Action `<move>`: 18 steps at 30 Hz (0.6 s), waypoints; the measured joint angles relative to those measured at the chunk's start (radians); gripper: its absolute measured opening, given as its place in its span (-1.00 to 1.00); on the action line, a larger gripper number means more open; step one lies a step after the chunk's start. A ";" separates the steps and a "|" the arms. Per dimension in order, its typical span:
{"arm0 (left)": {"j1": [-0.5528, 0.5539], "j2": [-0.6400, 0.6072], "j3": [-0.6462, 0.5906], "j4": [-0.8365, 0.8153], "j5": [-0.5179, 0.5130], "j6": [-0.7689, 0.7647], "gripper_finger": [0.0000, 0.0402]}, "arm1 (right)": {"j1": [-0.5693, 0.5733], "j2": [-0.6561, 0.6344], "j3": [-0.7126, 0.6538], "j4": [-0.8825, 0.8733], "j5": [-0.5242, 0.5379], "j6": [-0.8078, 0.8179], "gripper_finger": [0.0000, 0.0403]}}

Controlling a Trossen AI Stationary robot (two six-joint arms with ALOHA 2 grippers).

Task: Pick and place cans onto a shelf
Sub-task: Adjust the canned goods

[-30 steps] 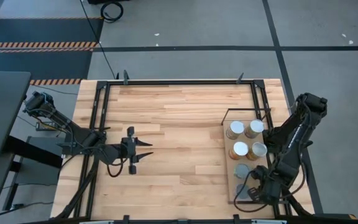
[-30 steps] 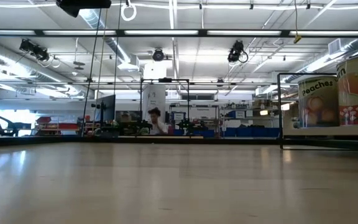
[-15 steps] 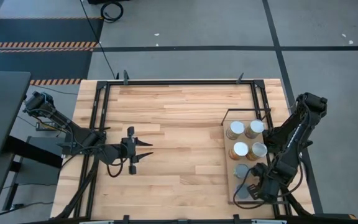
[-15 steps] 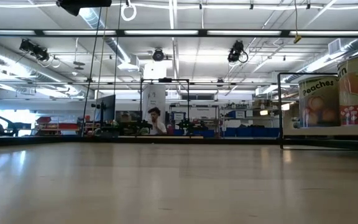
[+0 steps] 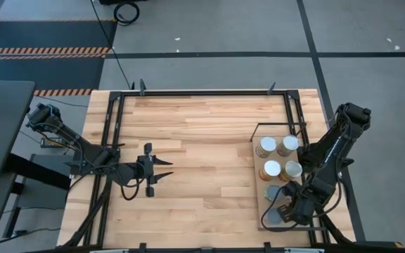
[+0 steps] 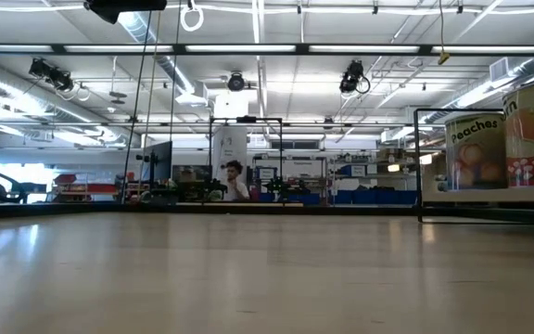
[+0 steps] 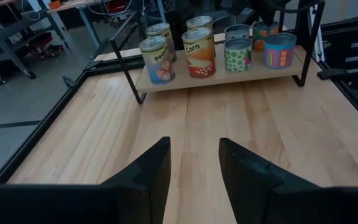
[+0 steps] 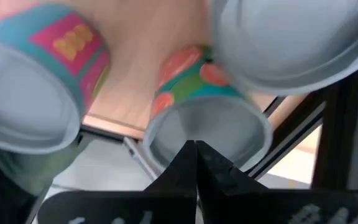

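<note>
My right gripper, fingers pressed together, hovers over the cans on the shelf; my left gripper waits mid-table, fingers apart, empty.

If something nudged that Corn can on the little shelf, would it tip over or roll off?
The Corn can looks stiff metal, squat and upright on a flat end, so it would probably slide rather than tip. Knocked onto its side, its round body could roll. Neighbouring cans stand close, and the shelf edge shows no lip.
</note>
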 joint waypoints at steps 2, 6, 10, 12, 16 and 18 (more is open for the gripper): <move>0.000 0.000 0.000 0.000 0.000 0.001 -0.29 | 0.000 0.000 0.000 0.028 -0.001 0.001 -0.99; 0.000 0.000 0.000 0.000 0.000 0.002 -0.29 | 0.000 0.011 -0.005 0.029 0.003 0.002 -0.99; 0.000 0.000 0.000 -0.001 0.000 0.002 -0.29 | 0.002 0.008 -0.043 0.077 -0.005 0.015 -0.99; 0.000 0.000 0.000 -0.001 0.000 0.002 -0.29 | 0.002 0.009 -0.048 0.103 -0.020 0.018 -0.99; 0.000 0.000 0.000 -0.002 0.000 0.002 -0.29 | 0.002 0.010 -0.049 0.126 -0.028 0.019 -0.99; 0.000 0.000 0.000 -0.003 0.000 0.002 -0.29 | 0.002 0.010 -0.049 0.124 -0.027 0.019 -0.99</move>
